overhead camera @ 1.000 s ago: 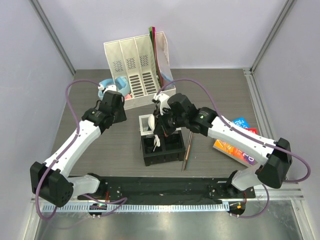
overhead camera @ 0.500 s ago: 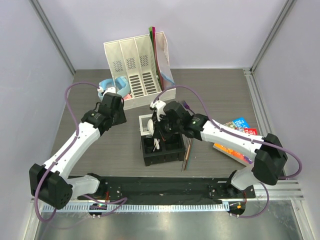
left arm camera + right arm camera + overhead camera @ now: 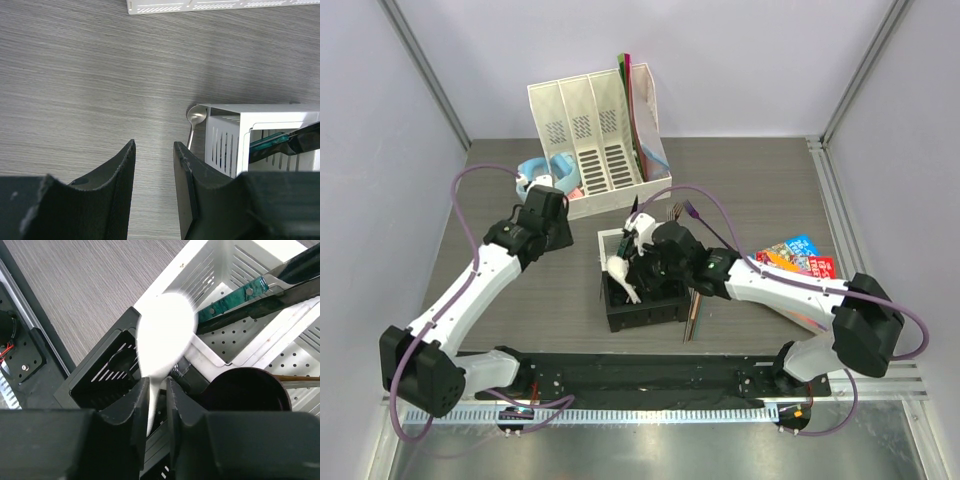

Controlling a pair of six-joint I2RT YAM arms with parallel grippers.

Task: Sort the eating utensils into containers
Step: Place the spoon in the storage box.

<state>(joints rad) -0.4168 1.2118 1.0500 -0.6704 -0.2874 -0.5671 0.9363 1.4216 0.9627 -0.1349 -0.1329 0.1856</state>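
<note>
The four-cell caddy [image 3: 642, 300] stands mid-table, white cells at the back and black cells in front. My right gripper [image 3: 642, 262] hangs over it, letting go of the handle of a white ceramic soup spoon [image 3: 620, 272], whose bowl [image 3: 165, 335] is above the front-left black cell [image 3: 102, 372]. A green-handled piece [image 3: 235, 297] lies in a white cell [image 3: 235, 320], and a black spoon [image 3: 250, 390] sits in another cell. My left gripper [image 3: 546, 212] is open and empty, left of the caddy. A metal spoon [image 3: 195, 116] lies on the table beside the caddy's white wall [image 3: 225, 140].
Brown chopsticks [image 3: 692, 312] lie right of the caddy and a purple fork [image 3: 686, 210] behind it. The tall white file organiser [image 3: 595, 130] stands at the back with blue headphones [image 3: 542, 168] to its left. A colourful book [image 3: 798, 262] lies under the right arm.
My right gripper has turned and moved down, lowering the white spoon toward the caddy's left side. The left arm has not moved.
</note>
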